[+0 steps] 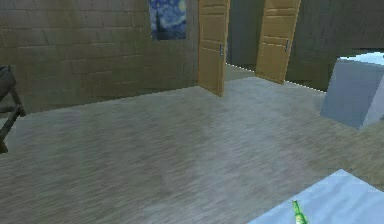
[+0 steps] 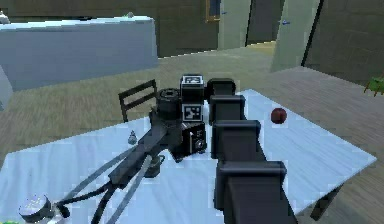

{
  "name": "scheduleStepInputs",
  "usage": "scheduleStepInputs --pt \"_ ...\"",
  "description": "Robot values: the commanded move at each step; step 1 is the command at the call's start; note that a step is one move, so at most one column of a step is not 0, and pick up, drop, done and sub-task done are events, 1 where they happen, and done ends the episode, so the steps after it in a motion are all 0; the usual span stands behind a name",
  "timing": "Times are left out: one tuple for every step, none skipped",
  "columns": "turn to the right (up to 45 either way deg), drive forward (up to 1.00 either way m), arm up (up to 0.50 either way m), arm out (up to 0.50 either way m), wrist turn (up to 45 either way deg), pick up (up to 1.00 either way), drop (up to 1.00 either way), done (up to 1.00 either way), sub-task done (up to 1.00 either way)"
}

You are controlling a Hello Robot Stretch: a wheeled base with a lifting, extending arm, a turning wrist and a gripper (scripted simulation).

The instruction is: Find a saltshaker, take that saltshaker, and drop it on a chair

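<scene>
The dark two-finger gripper (image 2: pixel 85 198) is hanging low over the pale blue desk (image 2: pixel 320 150), and I cannot tell whether it is holding anything. A small grey pointed thing (image 2: pixel 131 137), maybe the saltshaker, is standing just beside the gripper's body. A round red fruit (image 2: pixel 278 116) is sitting well apart, past the arm.

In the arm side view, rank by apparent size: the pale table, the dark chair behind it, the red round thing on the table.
1. Pale table, by far largest.
2. Dark chair, partly hidden behind the table and farther off, so it looks smaller than it is.
3. Red round thing, smallest.
</scene>
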Motion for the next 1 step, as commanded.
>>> scheduleStepInputs --pt "0.0 0.0 0.0 -0.18 0.0 0.0 0.0 0.0 0.0"
